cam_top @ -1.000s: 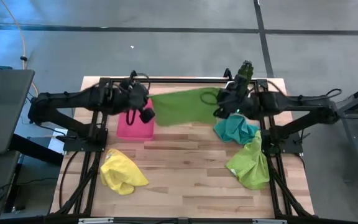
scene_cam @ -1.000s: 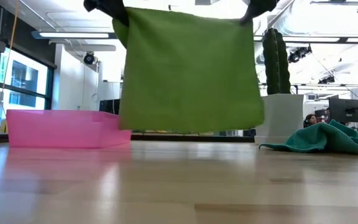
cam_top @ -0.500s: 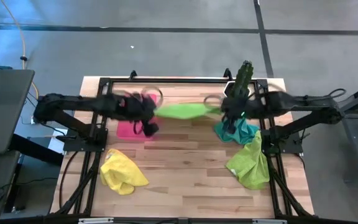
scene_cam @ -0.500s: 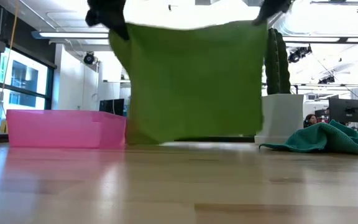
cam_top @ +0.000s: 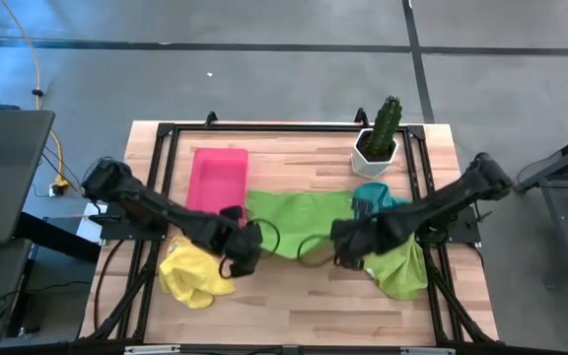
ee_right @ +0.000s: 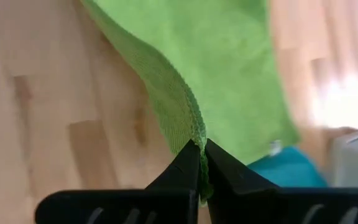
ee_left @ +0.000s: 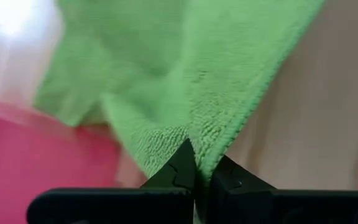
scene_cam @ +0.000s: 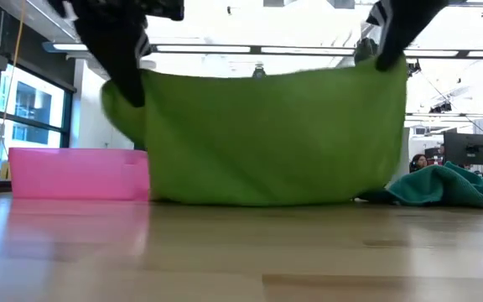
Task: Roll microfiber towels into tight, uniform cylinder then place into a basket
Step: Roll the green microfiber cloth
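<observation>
High view: both arms hold the large green towel point(cam_top: 299, 219) stretched over the middle of the table point(cam_top: 304, 296), its far edge down on the wood, its near edge still lifted.

You have the left gripper point(cam_top: 248, 248) pinched on one near corner and the right gripper point(cam_top: 345, 247) pinched on the other, each with fingers closed tight on the hem. By the look of it you are at the spreading step, not yet rolling. Next, I judge, you need to lower both corners level and let go, so the cloth lies flat. Count four towels: this one, one yellow point(cam_top: 193, 273), one teal point(cam_top: 378, 200), one smaller lime green point(cam_top: 400, 261), those three in heaps. One pink basket point(cam_top: 216, 177) waits beside the spread cloth, holding none. One potted cactus point(cam_top: 378, 138) stands at the back.
</observation>
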You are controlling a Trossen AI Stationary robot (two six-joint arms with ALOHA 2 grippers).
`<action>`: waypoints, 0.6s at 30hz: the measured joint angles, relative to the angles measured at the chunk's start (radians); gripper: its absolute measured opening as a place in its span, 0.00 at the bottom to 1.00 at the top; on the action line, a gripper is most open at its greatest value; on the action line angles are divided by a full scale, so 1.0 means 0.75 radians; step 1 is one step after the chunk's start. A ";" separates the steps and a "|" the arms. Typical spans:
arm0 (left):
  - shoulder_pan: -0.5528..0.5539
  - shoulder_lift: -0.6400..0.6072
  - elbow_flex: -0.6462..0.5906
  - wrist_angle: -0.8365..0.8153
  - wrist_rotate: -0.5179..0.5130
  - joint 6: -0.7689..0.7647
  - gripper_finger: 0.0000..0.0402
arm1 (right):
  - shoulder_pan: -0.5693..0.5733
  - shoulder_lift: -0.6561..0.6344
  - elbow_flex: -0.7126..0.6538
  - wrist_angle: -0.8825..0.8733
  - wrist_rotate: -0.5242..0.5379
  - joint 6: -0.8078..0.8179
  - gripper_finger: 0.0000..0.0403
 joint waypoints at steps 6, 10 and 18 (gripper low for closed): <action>-0.122 0.058 0.001 0.061 0.198 -0.090 0.00 | 0.147 0.146 -0.001 0.128 -0.089 0.141 0.00; -0.174 0.072 0.000 0.156 0.379 -0.156 0.00 | 0.205 0.204 -0.001 0.261 -0.169 0.172 0.00; -0.220 0.078 0.001 0.279 0.481 -0.215 0.00 | 0.239 0.255 -0.001 0.370 -0.297 0.199 0.00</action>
